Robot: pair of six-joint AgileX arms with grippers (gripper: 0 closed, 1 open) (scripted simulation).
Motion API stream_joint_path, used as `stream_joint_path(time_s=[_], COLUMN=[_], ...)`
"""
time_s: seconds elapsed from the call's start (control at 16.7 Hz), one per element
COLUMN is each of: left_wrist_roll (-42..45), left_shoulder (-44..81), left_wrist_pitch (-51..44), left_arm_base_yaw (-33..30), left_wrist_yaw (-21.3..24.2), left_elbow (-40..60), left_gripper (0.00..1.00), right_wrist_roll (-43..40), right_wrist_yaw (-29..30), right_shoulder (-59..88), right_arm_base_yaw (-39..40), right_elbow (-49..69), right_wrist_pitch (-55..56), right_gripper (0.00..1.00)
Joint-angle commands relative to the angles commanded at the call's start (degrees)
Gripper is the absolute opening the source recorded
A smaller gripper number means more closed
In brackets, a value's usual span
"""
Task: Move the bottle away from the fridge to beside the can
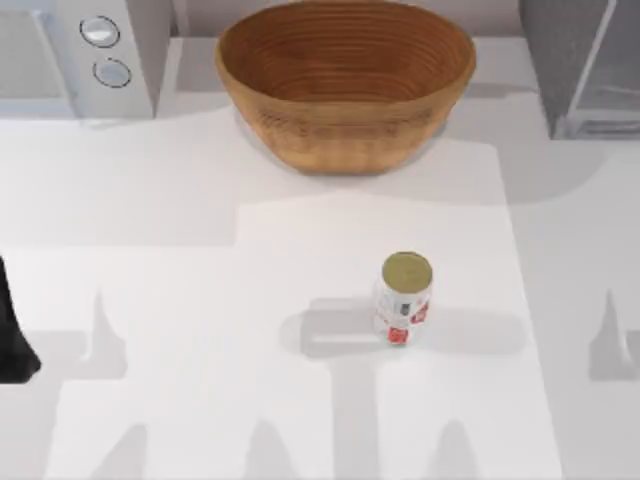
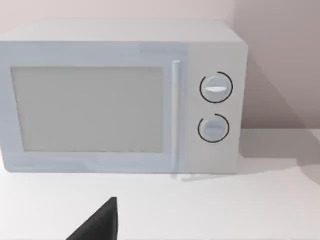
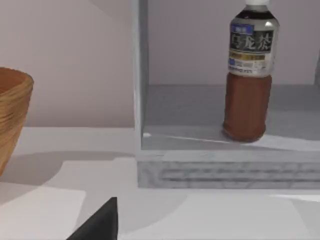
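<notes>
The brown bottle [image 3: 248, 100], white-capped with a grey-and-blue label, stands upright inside the open fridge [image 3: 225, 172], on its grey floor. In the top view the dark grey speckled fridge [image 1: 580, 60] sits at the back right corner. The can [image 1: 404, 300], white with red markings and a gold top, stands upright near the table's middle, slightly right. A dark edge of my right gripper [image 3: 100, 224] faces the fridge from some distance, well short of the bottle. My left arm [image 1: 12, 335] is parked at the table's left edge, its gripper [image 2: 100, 224] facing the white appliance.
A large woven basket [image 1: 345, 80] stands at the back centre, between the fridge and a white appliance with two round dials [image 1: 80, 55] at the back left. Bare white table surrounds the can on all sides.
</notes>
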Motion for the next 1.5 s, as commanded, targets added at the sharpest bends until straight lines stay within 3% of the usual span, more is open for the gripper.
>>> stream_joint_path(time_s=[0.3, 0.54, 1.26, 1.5], left_wrist_roll=[0.0, 0.0, 0.0, 0.0], left_shoulder=[0.0, 0.0, 0.0, 0.0], left_wrist_pitch=[0.0, 0.0, 0.0, 0.0], left_arm_base_yaw=[0.0, 0.0, 0.0, 0.0], left_wrist_yaw=[0.0, 0.0, 0.0, 0.0], left_elbow=[0.0, 0.0, 0.0, 0.0], left_gripper=[1.0, 1.0, 1.0, 1.0], right_wrist_roll=[0.0, 0.1, 0.7, 0.9], right_wrist_yaw=[-0.2, -1.3, -7.5, -9.0], right_shoulder=[3.6, 16.9, 93.1, 110.7], right_arm_base_yaw=[-0.7, -2.6, -9.3, -10.9], right_elbow=[2.5, 10.3, 42.3, 50.5], right_wrist_pitch=[2.9, 12.0, 49.5, 59.0], right_gripper=[1.0, 1.0, 1.0, 1.0])
